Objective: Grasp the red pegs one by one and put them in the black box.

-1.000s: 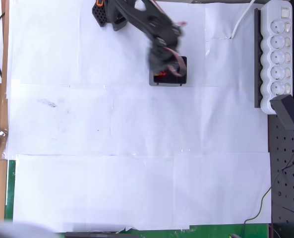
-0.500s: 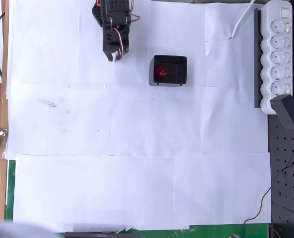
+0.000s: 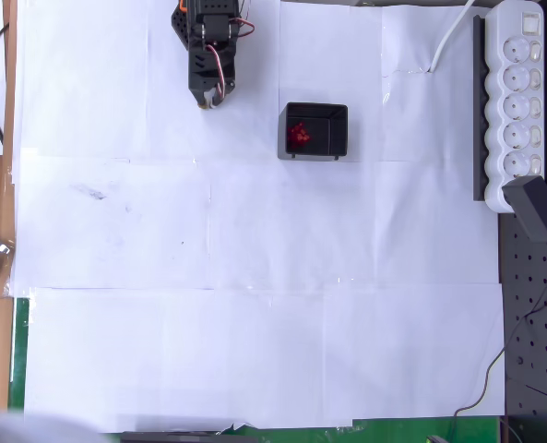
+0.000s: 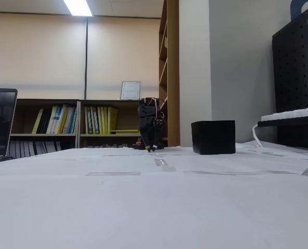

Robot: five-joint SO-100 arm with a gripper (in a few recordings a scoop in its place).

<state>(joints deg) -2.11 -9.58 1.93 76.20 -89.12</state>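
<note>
White paper sheets (image 3: 255, 277) cover the table. At upper centre of the overhead view, the small black rectangular open-topped plastic box (image 3: 315, 131) holds a cluster of dark-red pegs (image 3: 298, 135). At upper left, apart from it, the black two-finger gripper (image 3: 208, 101) points down; whether its jaws are spread cannot be determined.

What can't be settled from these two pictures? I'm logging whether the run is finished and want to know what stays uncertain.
- Number of small dark-red pegs inside the small black open-topped plastic box: in the overhead view they merge into one tiny red cluster.
- The box's contents in the fixed view: its near wall hides them.
- Whether the black end effector is open: too small overhead, and too dark and distant in the fixed view.
</note>
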